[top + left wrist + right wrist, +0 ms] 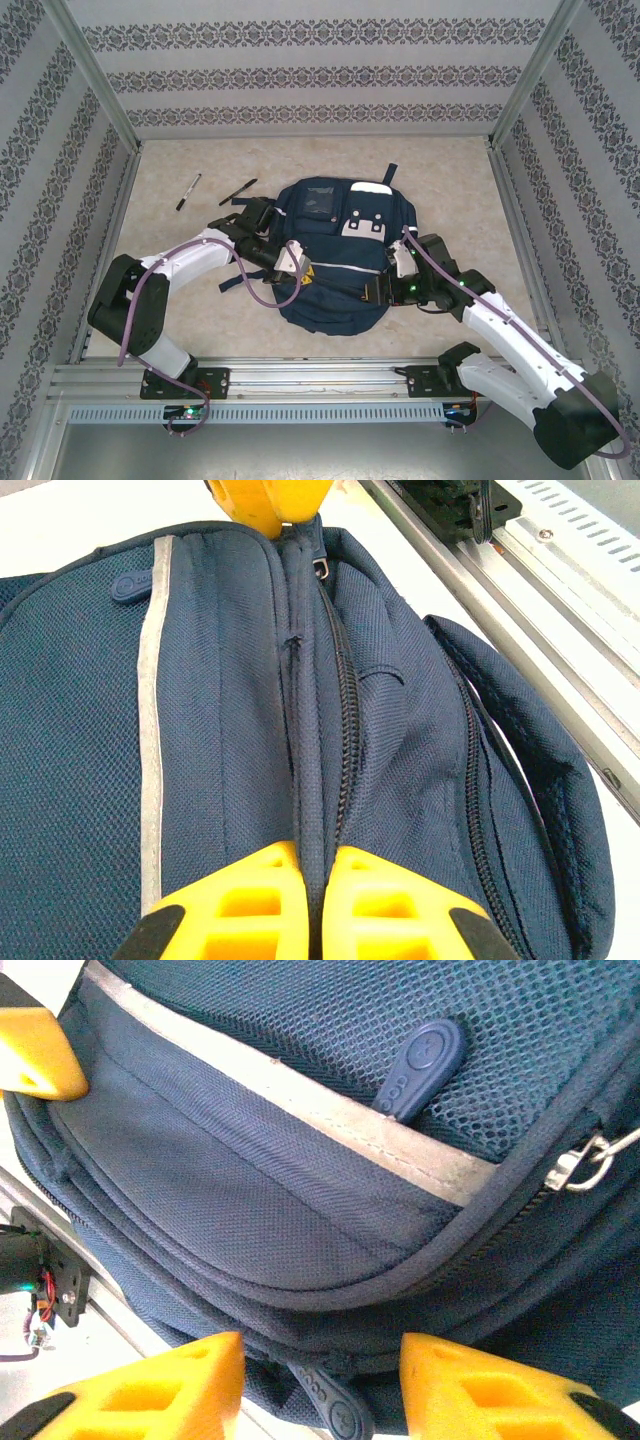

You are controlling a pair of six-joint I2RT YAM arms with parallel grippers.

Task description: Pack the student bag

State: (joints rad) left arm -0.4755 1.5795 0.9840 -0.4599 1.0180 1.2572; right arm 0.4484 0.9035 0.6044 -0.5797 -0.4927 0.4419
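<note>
The large navy-blue striped fabric backpack (335, 300) lay flat mid-table, the zips in the left wrist view closed and its contents hidden. The left gripper (315, 880) pinched a fabric ridge (310, 760) beside one zip. The right gripper (320, 1375) held its jaws spread astride a dark-blue rubber zip pull (328, 1405).

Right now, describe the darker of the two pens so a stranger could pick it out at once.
Find the student bag, the big navy backpack. Two pens lie on the table beyond its far-left corner. The black pen is the one nearer the bag, dark all along, whereas the other pen farther left shows a pale barrel.
</note>
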